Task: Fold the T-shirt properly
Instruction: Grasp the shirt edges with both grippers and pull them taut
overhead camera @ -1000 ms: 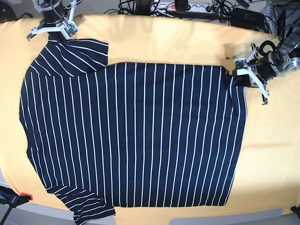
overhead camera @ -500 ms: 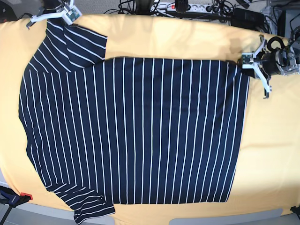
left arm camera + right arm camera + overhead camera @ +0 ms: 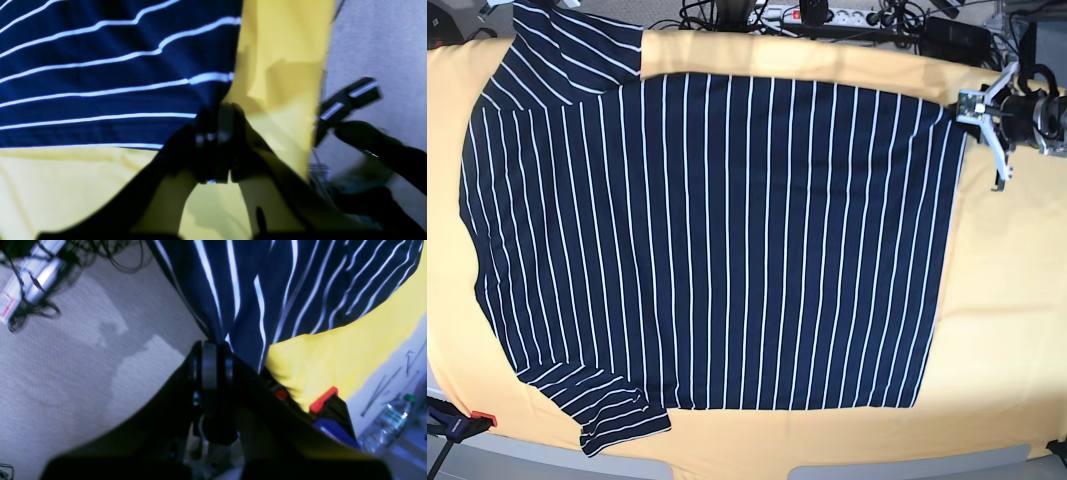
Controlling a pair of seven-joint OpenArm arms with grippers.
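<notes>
Navy white-striped fabric T-shirt [image 3: 707, 240] hangs from both grippers, only its near part on the yellow-orange cloth [image 3: 1002, 300]. We've got its far edge pinched: left gripper [image 3: 217, 146] clamps the hem corner, right gripper [image 3: 213, 386] the sleeve. Stretching step, we'd say; next comes folding that edge over.

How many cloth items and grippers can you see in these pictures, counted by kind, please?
T-shirt: 1
Yellow cloth: 1
Grippers: 2, left gripper and right gripper, each shut on the T-shirt
Total: 4
</notes>
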